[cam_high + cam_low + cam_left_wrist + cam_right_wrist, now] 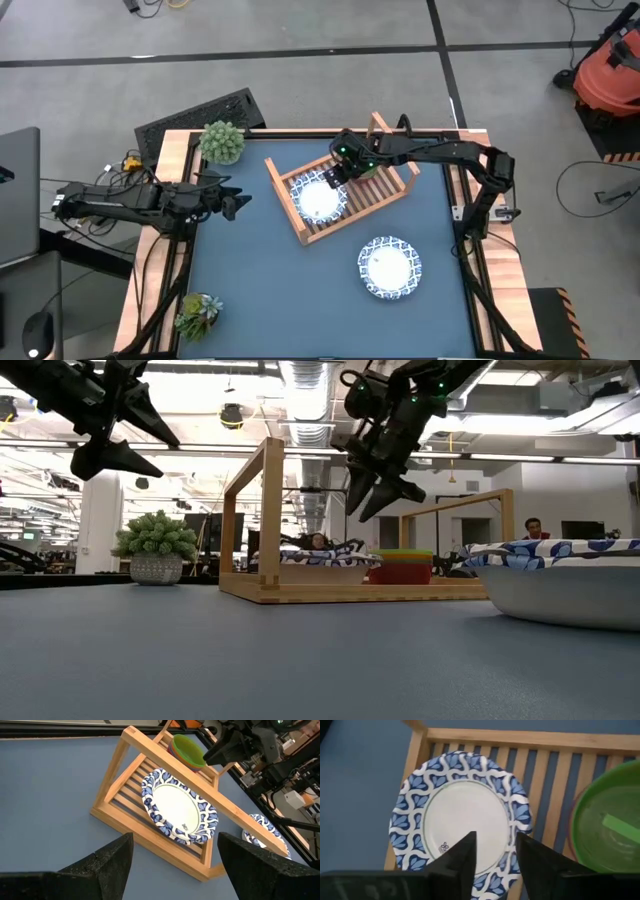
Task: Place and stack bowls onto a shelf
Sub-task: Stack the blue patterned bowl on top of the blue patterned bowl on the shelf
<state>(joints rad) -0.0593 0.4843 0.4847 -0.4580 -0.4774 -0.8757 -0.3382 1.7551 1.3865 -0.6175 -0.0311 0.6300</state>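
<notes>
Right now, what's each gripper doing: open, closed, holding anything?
Left gripper: open, empty, at the table's left side.
Right gripper: open, empty, above the shelf.

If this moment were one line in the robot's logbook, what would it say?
right gripper: open, above white bowl on shelf | green bowl on pink bowl | second white bowl: on table | left gripper: open, waiting

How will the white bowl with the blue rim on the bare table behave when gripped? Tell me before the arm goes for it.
The white bowl looks thin-walled, perhaps paper, so probably light, and its rim may flex under a pinch. Wide and shallow, it seems unlikely to tip or roll. Sitting flat on the smooth blue table, it might slide if nudged.
</notes>
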